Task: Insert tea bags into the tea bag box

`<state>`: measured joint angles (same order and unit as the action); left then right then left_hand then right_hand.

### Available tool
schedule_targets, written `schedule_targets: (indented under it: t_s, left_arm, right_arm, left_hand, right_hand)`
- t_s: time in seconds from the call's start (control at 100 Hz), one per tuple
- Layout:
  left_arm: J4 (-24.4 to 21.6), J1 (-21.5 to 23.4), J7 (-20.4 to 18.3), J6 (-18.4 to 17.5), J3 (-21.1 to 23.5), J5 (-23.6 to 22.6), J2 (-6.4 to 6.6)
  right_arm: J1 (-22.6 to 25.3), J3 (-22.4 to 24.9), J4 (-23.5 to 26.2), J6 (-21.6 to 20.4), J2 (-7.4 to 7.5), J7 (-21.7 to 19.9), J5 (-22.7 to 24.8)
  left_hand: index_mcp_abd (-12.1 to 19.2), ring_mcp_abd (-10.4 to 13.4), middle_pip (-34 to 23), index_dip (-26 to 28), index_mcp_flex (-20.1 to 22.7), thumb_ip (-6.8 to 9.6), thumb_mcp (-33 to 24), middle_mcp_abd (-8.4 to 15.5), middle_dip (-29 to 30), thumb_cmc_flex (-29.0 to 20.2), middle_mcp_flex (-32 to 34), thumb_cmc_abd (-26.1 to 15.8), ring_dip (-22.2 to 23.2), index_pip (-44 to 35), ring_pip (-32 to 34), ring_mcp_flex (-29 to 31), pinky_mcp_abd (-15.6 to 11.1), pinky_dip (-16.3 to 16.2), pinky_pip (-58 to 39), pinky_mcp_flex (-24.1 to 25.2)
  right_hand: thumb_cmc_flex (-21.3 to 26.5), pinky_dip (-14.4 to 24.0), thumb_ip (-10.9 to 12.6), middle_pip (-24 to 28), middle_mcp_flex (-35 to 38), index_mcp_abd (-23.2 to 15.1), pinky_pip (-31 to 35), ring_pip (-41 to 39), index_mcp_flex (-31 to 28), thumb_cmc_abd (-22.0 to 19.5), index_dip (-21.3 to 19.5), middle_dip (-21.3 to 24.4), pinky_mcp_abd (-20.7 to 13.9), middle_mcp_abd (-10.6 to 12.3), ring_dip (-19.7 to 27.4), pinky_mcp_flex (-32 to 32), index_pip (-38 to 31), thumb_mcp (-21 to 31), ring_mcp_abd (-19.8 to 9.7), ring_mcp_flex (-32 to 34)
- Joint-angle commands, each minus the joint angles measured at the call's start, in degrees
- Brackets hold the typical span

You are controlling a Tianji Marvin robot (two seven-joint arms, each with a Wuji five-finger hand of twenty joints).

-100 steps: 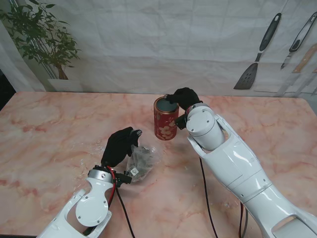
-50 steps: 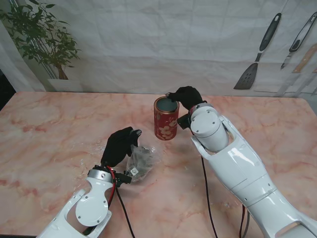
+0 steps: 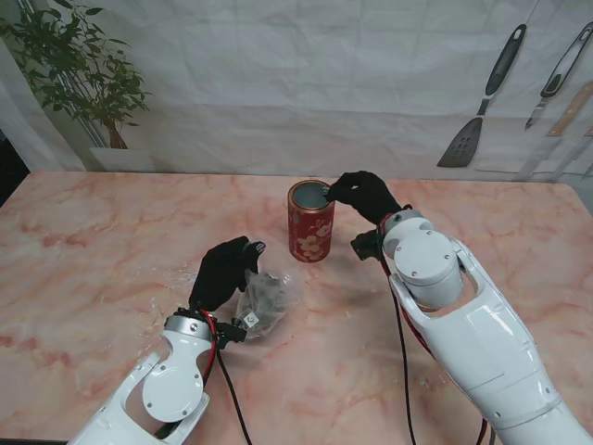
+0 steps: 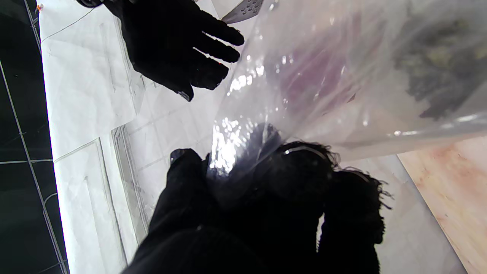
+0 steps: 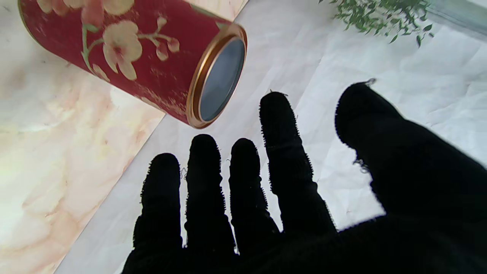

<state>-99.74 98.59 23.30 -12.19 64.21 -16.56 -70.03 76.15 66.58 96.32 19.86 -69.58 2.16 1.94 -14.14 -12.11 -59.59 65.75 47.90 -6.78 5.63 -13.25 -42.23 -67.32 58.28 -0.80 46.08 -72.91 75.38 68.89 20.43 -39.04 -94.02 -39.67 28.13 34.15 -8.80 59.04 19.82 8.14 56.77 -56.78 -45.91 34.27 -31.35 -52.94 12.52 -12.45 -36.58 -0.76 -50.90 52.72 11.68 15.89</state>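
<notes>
The red tea bag box (image 3: 310,222), a round tin with pale flowers, stood upright and open near the middle of the table (image 3: 93,250), toward its far edge. The right hand (image 3: 363,195) hovered just beside the box's rim with its fingers (image 5: 283,152) spread and nothing in them; a second earlier it had sat closer over the mouth, and the arm had since swung out to the right. The left hand (image 3: 223,272) had not moved: nearer to me than the box, it gripped a clear plastic bag (image 3: 265,302) of tea bags, whose dark contents were blurred in the left wrist view. The table was pink marble-patterned, backed by a creased white cloth, with a potted plant (image 3: 79,79) at the far left corner and utensils (image 3: 482,102) hanging at the far right. The box's inside could not be made out
</notes>
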Motion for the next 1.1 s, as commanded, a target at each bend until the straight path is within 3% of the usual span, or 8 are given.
schedule_targets:
  t_s: [0.0,0.32,0.64,1.09]
  left_arm:
    - [-0.6,-0.2,-0.6,0.2,-0.1,0.0,-0.11]
    - [-0.7,-0.2,-0.3,-0.2,-0.3,-0.4,-0.12]
    - [-0.5,-0.7,-0.3,-0.7,-0.9,-0.8,-0.1]
    - [0.2,-2.0,-0.1,-1.5,-2.8,-0.6,-0.34]
  right_arm:
    - [1.5,0.1,1.0,-0.9,0.9,-1.1,-0.2]
    - [5.7,1.8,3.3,-5.9,2.69,-6.6,-2.1]
    - [7.8,1.7,1.9,-11.0,3.96,-13.0,-7.4]
    - [8.0,0.9,-0.8,-12.6,4.92,-20.0,-13.3]
  left_hand:
    - [0.8,-1.3,-0.6,0.6,1.9,2.49,-2.7,2.3,0.1,-4.5,0.9,-3.9,0.1,-2.8,1.0,-0.3,-0.8,-1.3,-3.4,-0.5]
    - [0.8,-1.2,-0.6,0.8,1.9,2.5,-2.7,2.4,-0.1,-4.5,0.9,-3.9,0.3,-2.8,1.0,-0.2,-0.7,-1.5,-3.4,-0.5]
    - [0.8,-1.1,-0.6,0.9,1.9,2.49,-2.7,2.4,-0.2,-4.5,0.8,-3.9,0.3,-2.8,1.0,-0.2,-0.7,-1.6,-3.3,-0.5]
    - [0.8,-1.0,-0.5,1.0,1.7,2.49,-2.6,2.5,-0.3,-4.5,0.7,-4.1,0.4,-2.7,1.0,-0.4,-0.8,-1.7,-3.2,-0.3]
  right_hand:
    - [0.7,0.6,-2.1,1.3,0.1,-0.7,1.8,-1.7,-0.1,1.6,0.6,-0.4,0.3,0.0,-0.9,0.2,-0.9,0.4,0.6,-0.2]
    - [1.2,0.6,-2.4,1.3,0.1,-0.6,1.8,-1.7,0.0,1.0,1.7,-0.4,0.2,-0.1,-0.9,0.2,-1.1,-0.1,0.6,-0.3]
    - [2.6,0.5,-2.7,1.3,-0.7,-0.4,1.6,-1.7,0.7,0.5,2.1,-0.5,0.0,-0.3,-0.9,0.8,-1.1,-1.0,0.5,-0.9]
    - [8.1,0.6,-4.4,1.6,-1.6,-1.1,0.9,-1.7,2.0,-1.8,5.7,-0.9,-0.4,-0.4,-1.1,1.4,-3.7,-4.1,0.4,-1.9]
